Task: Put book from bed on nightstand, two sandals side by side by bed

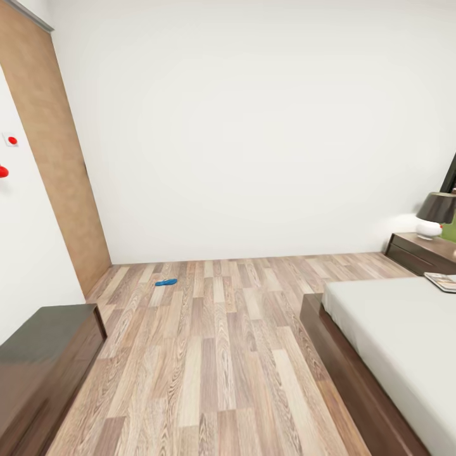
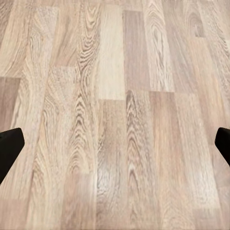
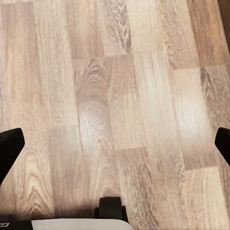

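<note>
Jaws spread wide on left gripper and right gripper, apparently empty, over plank floor

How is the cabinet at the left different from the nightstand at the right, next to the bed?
The cabinet stands near the camera against the left wall; the nightstand stands farther off, beside the bed. The cabinet's glossy top is bare, while the nightstand carries a lamp with a dark shade. The cabinet looks much bigger in the head view, though nearness may explain that. Both are low, dark brown wood and stand on the plank floor.
</note>
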